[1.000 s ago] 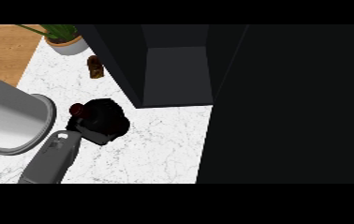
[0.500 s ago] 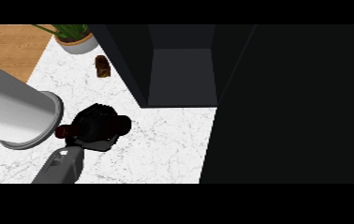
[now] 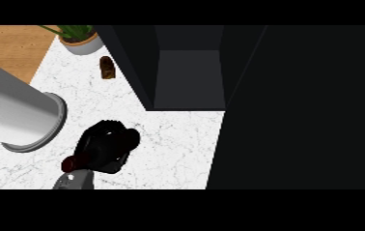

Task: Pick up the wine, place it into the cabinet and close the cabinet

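My left hand (image 3: pixel 107 145) is at the lower left of the head view, over the white marble counter (image 3: pixel 171 148). Its black fingers are curled round the wine bottle (image 3: pixel 70 164). The bottle's dark red neck shows beside the wrist, and its black body shows across the hand. The cabinet (image 3: pixel 189 75) stands open up and to the right of the hand, with a dark grey inside. Its dark door (image 3: pixel 285 104) fills the right side of the view. The hand is short of the cabinet's opening and apart from it. My right hand is not visible.
A wide grey cylinder (image 3: pixel 28 116) lies at the left edge, close beside my hand. A small brown object (image 3: pixel 107 67) and a potted plant (image 3: pixel 78 39) stand at the counter's far left. A wooden surface (image 3: pixel 21 51) lies beyond the counter's left edge.
My left hand, still holding the wine, has moved down toward the view's lower edge. The whole scene has shifted a little to the right.
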`<state>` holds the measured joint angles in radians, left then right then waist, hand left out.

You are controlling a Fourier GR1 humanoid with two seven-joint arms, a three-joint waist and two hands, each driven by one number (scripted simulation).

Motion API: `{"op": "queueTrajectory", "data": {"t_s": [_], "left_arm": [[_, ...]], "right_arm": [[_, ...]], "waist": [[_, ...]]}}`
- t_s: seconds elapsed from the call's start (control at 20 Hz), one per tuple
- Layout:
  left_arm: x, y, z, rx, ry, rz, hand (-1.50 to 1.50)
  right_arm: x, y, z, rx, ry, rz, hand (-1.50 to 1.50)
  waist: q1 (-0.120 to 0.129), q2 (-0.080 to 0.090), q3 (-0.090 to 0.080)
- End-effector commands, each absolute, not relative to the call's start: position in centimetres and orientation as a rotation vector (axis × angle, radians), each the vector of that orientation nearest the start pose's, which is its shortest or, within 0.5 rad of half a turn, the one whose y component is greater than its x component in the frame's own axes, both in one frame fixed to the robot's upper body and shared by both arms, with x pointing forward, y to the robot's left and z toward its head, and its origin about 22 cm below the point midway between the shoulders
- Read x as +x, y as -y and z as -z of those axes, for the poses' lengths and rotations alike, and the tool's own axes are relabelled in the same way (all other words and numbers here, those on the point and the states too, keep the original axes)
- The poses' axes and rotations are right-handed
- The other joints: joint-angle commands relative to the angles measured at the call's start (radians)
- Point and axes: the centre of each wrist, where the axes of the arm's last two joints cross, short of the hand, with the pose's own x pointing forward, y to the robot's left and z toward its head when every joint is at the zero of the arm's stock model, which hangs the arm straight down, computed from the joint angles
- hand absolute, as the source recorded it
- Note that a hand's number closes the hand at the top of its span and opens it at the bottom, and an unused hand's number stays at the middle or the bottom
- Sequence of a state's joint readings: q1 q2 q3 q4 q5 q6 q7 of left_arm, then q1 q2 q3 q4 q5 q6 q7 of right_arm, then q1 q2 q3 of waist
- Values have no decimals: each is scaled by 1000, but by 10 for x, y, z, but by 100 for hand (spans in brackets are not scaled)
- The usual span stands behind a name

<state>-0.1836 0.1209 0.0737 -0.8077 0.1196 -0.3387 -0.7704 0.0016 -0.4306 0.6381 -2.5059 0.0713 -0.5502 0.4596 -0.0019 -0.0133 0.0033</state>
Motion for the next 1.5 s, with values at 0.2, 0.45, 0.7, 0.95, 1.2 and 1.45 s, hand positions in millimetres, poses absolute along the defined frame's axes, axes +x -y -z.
{"op": "queueTrajectory", "data": {"t_s": [0.2,0.45,0.7,0.95,1.2,1.45], "left_arm": [[228,-230,105,-362,1741,-3,150],[219,-202,73,-438,1727,32,150],[224,-172,39,-397,1764,27,150],[227,-162,30,-301,1819,36,150],[243,-146,25,-232,1823,24,150],[269,-140,6,-164,1838,47,150]], "right_arm": [[78,177,-201,233,1937,-135,-150],[82,184,-213,226,1939,-159,-150],[80,179,-196,221,1934,-124,-150],[79,187,-202,213,1950,-139,-150],[74,194,-211,217,1946,-160,-150],[77,192,-208,205,1946,-146,-150]], "waist": [[-5,6,-3],[1,6,-4],[-8,7,-3],[-10,9,-3],[-20,11,-4],[-17,11,-3]]}}
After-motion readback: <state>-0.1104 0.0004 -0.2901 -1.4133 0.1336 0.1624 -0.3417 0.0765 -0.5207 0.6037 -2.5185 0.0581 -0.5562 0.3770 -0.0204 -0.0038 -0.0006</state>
